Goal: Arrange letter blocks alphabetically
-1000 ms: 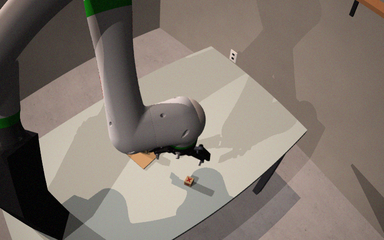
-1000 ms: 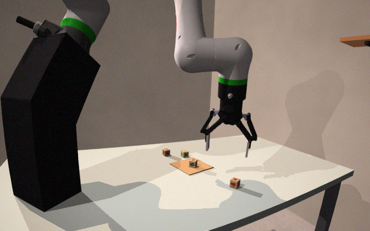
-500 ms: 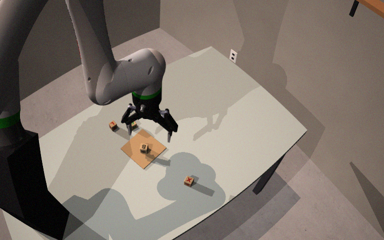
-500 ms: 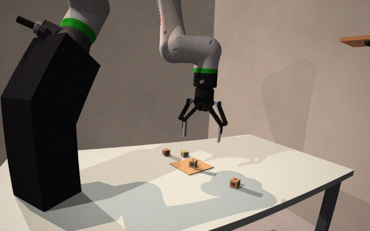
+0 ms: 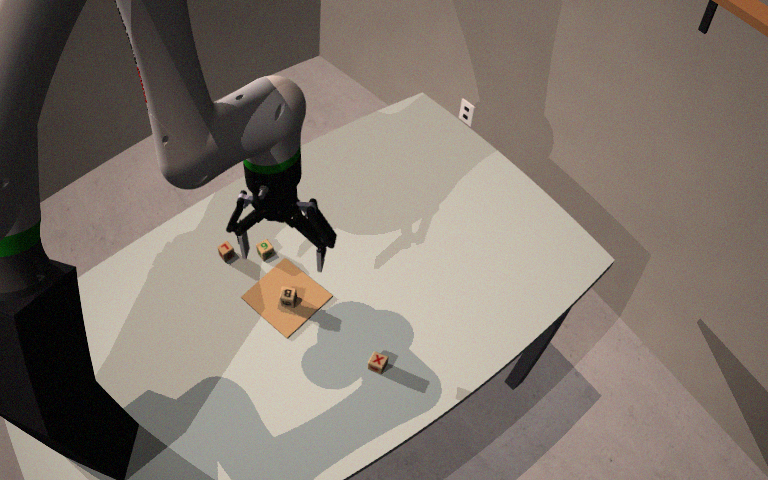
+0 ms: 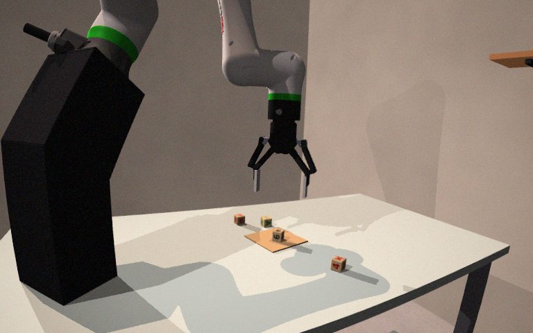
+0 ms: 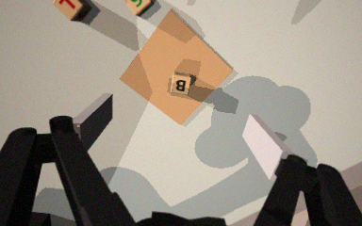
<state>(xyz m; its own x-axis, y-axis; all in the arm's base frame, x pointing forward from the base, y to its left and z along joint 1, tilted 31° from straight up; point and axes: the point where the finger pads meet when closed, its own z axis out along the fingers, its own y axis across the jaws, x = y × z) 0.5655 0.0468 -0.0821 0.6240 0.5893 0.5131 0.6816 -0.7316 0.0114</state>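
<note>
Hovering high, fingers spread wide, nothing between the tips. Below and between them in the wrist view: B block, on the mat. Past the mat, on the counter: green number block, and left of it the red L block, if I read the L rightly. Out beyond the right finger, off the mat: X block, probably masked by that finger in the wrist view.

Step in hand, my guess: choosing the next letter to grip. Centre over it, square the pads to two opposite side faces, then drop straight. Approaching L, keep the wide-set tips off the green one, which can stay put. Order wanted from the base: B, L, X. Check B's turn and leave room beside it. Set each down flat, open gently, rise vertically.

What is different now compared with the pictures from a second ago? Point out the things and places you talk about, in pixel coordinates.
The arm has swung back over the table's far side, and its open pincer (image 5: 283, 264) (image 6: 280, 194) (image 7: 181, 116) now hangs near the green-marked block (image 5: 265, 249) (image 6: 266, 221) (image 7: 138, 6), above it. It took hold of nothing and let go of nothing. The orange mat (image 5: 260, 297) (image 6: 259, 236) (image 7: 137, 77) and the red X block (image 5: 377, 362) (image 6: 338, 263) stayed put.
</note>
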